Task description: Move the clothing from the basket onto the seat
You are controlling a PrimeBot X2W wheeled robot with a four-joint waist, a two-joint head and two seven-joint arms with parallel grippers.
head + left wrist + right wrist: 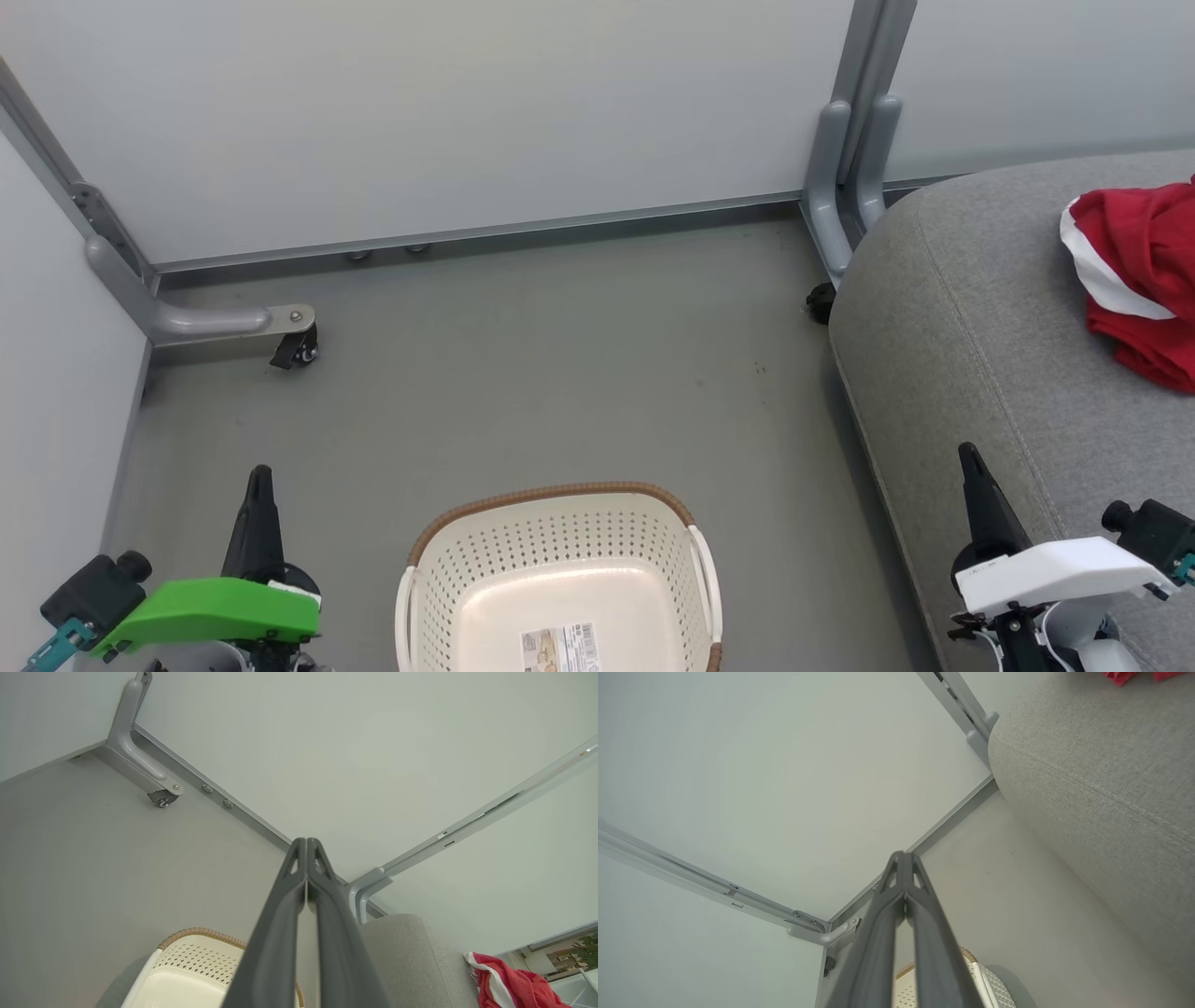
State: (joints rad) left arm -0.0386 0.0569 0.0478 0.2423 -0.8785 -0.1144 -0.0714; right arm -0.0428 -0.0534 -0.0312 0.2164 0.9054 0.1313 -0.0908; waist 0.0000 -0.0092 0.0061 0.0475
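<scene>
Basket [560, 492] bare inside; red clothing [1144, 271] heaped on seat [971, 308]. Left gripper [260, 474] and right gripper [968, 455] closed, empty. Risk: right arm's swing snagging the nearby seat edge.

Basket [560, 532]: one. Seat [980, 327]: one. Red clothing [1144, 271]: one heap; number of garments within it cannot be told. Tools: two, the left tool [260, 474] and the right tool [968, 455]. Casters: two, left caster [297, 349] and right caster [820, 303].
</scene>
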